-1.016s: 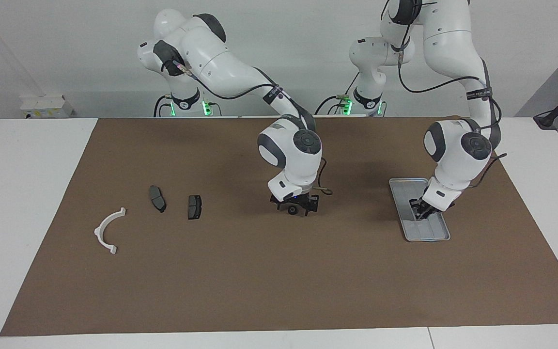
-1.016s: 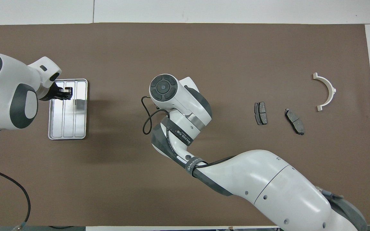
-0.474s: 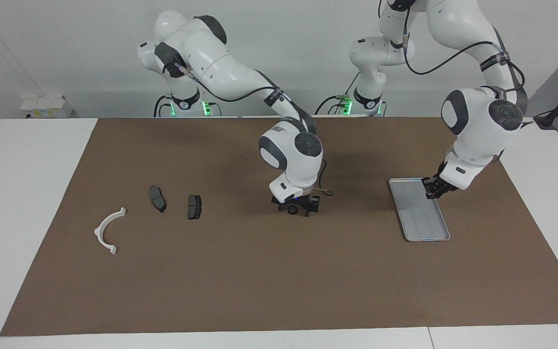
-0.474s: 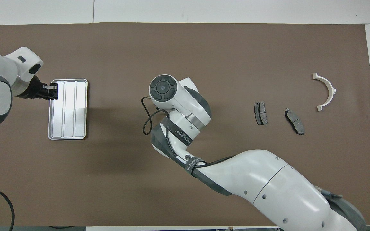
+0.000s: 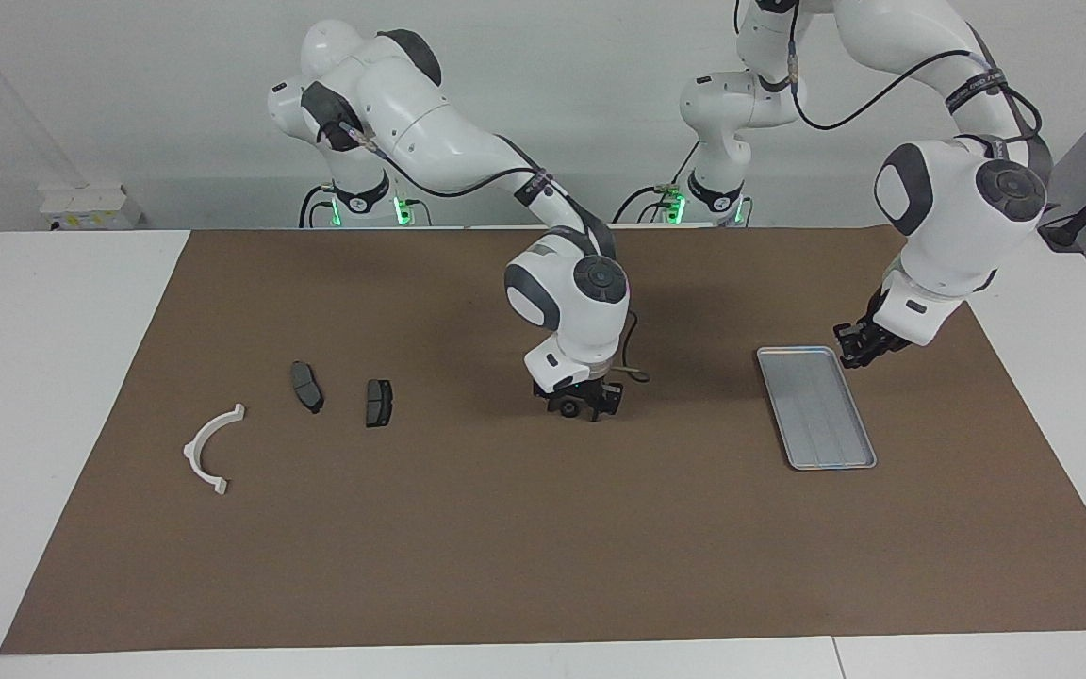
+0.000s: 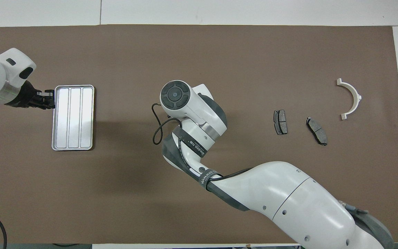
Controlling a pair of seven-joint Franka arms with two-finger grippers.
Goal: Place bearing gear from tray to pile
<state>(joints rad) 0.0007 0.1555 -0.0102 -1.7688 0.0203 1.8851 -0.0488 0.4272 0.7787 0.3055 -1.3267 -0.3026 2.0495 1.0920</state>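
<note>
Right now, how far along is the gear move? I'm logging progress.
Done: the tray looks empty, so the gear is out of it. In hand: a small dark round part, likely the bearing gear, sits at the right gripper, low over mid-mat; grip unclear. The left gripper, shut on something, hangs beside the tray. Left: carrying it to the pile by the brake pads and white bracket.

The white table (image 5: 53, 396) carries a large brown mat (image 5: 468, 528). On the mat, seen in the overhead view with the mat's middle as the clock centre, a silver ribbed tray (image 6: 73, 117) lies at 9 o'clock. At 3 o'clock lie two dark brake pads (image 6: 280, 121) (image 6: 317, 131), and a white semicircular bracket (image 6: 350, 98) beside them toward 2 o'clock.
</note>
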